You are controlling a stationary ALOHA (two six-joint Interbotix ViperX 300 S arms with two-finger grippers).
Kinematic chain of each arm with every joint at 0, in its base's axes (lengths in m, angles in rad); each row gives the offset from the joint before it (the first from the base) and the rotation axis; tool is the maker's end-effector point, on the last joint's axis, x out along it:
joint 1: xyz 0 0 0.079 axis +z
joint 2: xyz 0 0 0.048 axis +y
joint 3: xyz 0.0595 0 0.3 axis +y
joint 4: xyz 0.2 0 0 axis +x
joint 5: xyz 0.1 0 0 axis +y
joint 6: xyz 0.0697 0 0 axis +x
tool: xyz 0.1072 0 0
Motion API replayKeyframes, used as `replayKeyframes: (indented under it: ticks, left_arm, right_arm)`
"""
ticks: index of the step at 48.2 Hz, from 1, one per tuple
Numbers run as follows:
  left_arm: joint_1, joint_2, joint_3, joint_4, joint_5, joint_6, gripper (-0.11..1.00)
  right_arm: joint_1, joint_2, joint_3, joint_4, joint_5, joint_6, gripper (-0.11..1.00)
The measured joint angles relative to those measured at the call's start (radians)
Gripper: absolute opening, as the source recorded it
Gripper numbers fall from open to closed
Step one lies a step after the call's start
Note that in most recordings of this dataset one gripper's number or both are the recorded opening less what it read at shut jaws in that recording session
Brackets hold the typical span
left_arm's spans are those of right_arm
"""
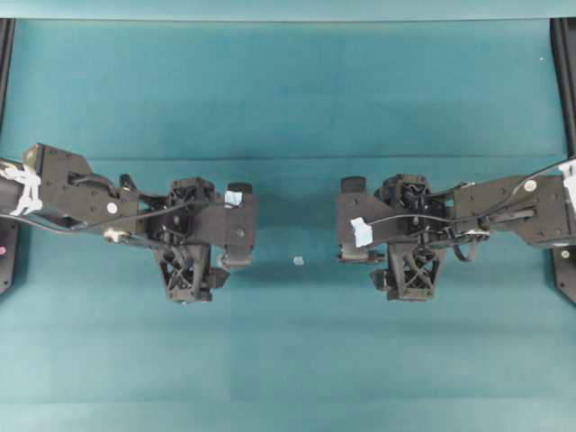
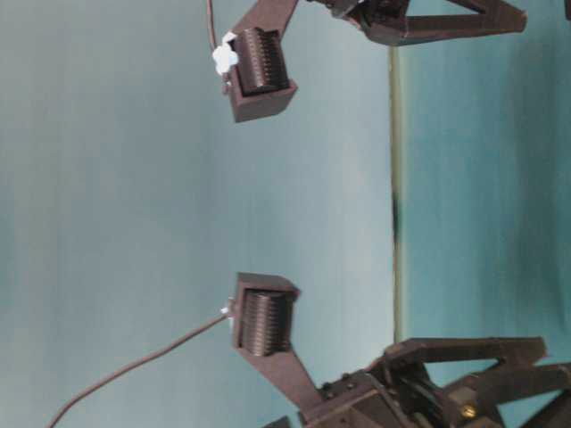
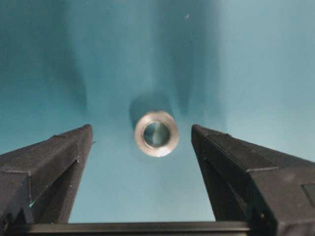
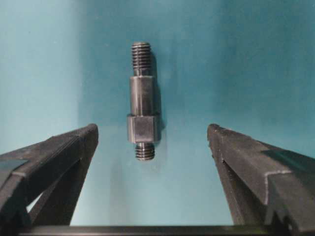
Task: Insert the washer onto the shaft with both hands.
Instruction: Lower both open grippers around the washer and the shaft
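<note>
The washer (image 3: 156,133), a small silvery ring with a centre hole, lies flat on the teal mat in the left wrist view. My left gripper (image 3: 141,129) hangs over it, open, with a finger on each side and not touching it. In the right wrist view the shaft (image 4: 142,101), a dark stepped rod threaded at both ends, lies on the mat. My right gripper (image 4: 152,127) is open around its near end, with wide gaps on both sides. From overhead the left gripper (image 1: 189,270) and right gripper (image 1: 409,270) point down and hide both parts.
A tiny pale speck (image 1: 298,260) lies on the teal mat (image 1: 288,360) between the two arms. Black frame rails run along the left edge (image 1: 4,54) and the right edge (image 1: 567,72) of the table.
</note>
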Motion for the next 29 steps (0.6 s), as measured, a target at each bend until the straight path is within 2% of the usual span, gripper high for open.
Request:
replayKeyframes:
  ticks: [29]
  left_arm:
    - [-0.025, 0.028, 0.003, 0.0, -0.009, -0.014, 0.9]
  right_arm:
    - [0.009, 0.025, 0.02, 0.005, -0.034, 0.0, 0.88]
